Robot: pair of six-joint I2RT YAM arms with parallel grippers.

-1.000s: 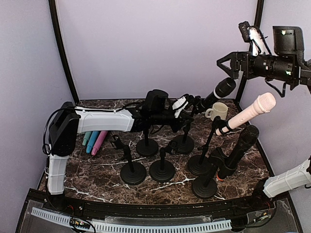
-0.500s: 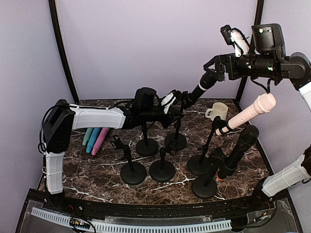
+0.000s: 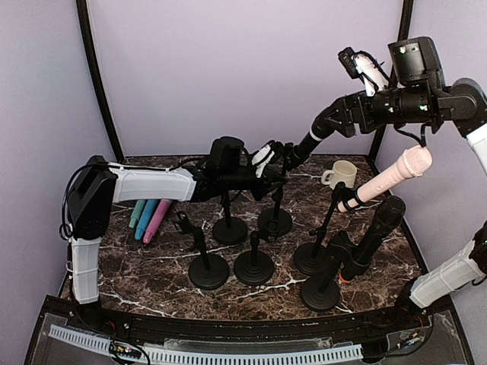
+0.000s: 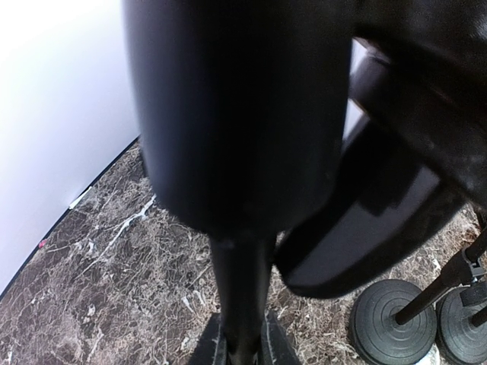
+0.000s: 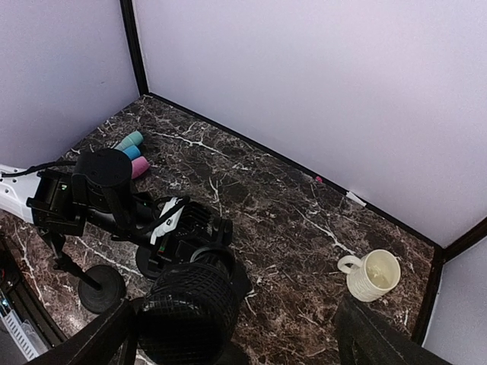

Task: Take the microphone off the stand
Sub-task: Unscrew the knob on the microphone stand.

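A black microphone slants up to the right from the clip of a black stand at the back middle of the table. My left gripper is shut on the stand just below the clip. In the left wrist view the stand's post runs down between the fingers of the left gripper. My right gripper hangs high at the right, its fingers either side of the microphone's head. In the right wrist view the mesh head lies by the left finger, and the right gripper stands wide open.
A pink microphone and another black one sit in stands at the right. Several empty stands crowd the middle. A cream cup stands at the back right. Coloured microphones lie at the left.
My right arm has swung left and brought its open fingers round the microphone's head. The left arm, with the stand, has shifted a little to the left.
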